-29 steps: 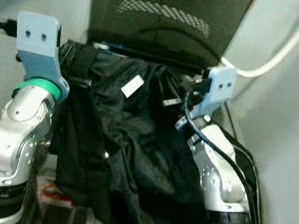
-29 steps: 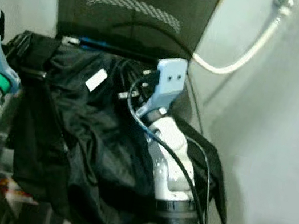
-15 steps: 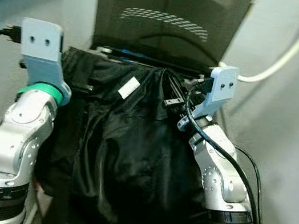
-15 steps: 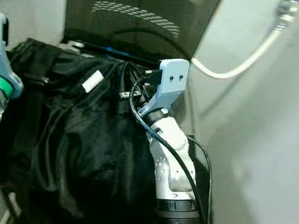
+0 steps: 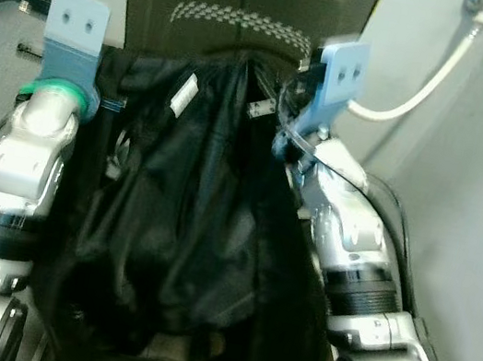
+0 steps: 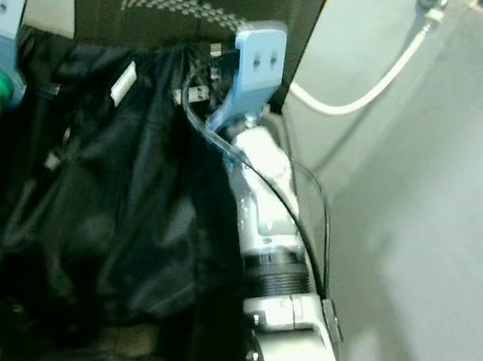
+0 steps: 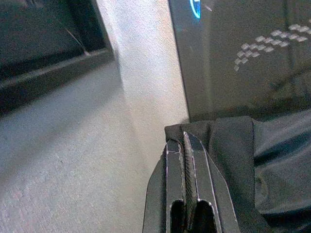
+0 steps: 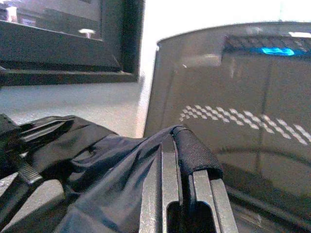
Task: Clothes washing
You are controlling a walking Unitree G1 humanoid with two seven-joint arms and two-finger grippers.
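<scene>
Black garment hoisted between left gripper and right gripper, both clamped on its hem; loading into washing machine judged outstanding.

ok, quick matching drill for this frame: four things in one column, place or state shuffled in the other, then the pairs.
Things
1. left gripper
2. right gripper
3. white label
4. pale hose

States
A. runs along the wall on the robot's right
B. shut on the black garment at its left edge
C. sewn to the garment, near the top
D. shut on a thick hem, beside the dark tinted lid

Pairs: 1-B, 2-D, 3-C, 4-A
</scene>
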